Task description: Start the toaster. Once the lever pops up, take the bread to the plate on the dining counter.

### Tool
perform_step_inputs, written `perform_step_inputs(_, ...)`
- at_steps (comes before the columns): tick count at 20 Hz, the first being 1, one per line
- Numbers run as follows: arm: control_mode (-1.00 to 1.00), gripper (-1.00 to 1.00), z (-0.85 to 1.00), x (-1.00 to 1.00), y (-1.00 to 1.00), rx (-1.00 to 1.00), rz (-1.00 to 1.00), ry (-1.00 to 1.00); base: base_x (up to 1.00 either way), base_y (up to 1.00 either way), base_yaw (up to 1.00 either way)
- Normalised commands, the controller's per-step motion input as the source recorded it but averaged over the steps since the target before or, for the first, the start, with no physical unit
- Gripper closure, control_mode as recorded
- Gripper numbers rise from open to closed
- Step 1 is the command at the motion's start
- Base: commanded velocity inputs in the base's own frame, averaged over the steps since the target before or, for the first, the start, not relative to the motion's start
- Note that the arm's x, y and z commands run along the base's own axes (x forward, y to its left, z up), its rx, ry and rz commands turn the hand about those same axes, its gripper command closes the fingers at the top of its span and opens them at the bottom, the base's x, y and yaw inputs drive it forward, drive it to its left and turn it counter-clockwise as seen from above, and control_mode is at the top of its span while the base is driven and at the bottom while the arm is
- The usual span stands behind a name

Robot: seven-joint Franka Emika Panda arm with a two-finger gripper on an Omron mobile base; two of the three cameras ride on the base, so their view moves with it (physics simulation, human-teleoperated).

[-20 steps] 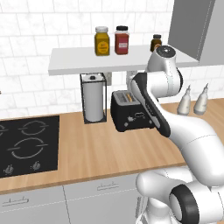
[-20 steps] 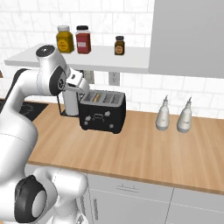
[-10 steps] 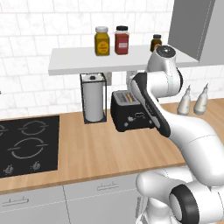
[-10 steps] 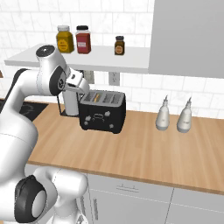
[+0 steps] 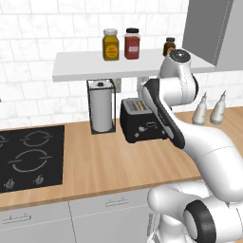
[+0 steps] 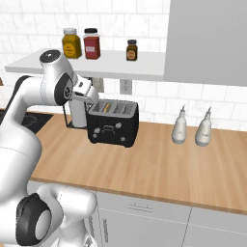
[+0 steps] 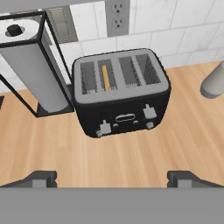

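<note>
Wooden counter (image 7: pixel 131 162) running under white tile. Left to right: paper towel roll (image 7: pixel 33 65) standing in its wire frame, then toaster (image 7: pixel 120 94) just beside it, bread (image 7: pixel 105 77) sitting low in a left slot. Left lever looking down, so toasting is likely started. Claw (image 7: pixel 111 179) hovering spread wide, grasping nothing, above the toaster front. Waiting, carrying both remaining.
</note>
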Motion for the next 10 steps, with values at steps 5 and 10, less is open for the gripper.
perform_step_inputs(5,-1.0,-1.0,0.0,0.0,0.0,0.0,0.0,0.0,0.0,0.0,0.0)
perform_step_inputs(10,-1.0,-1.0,0.0,0.0,0.0,0.0,0.0,0.0,0.0,0.0,0.0)
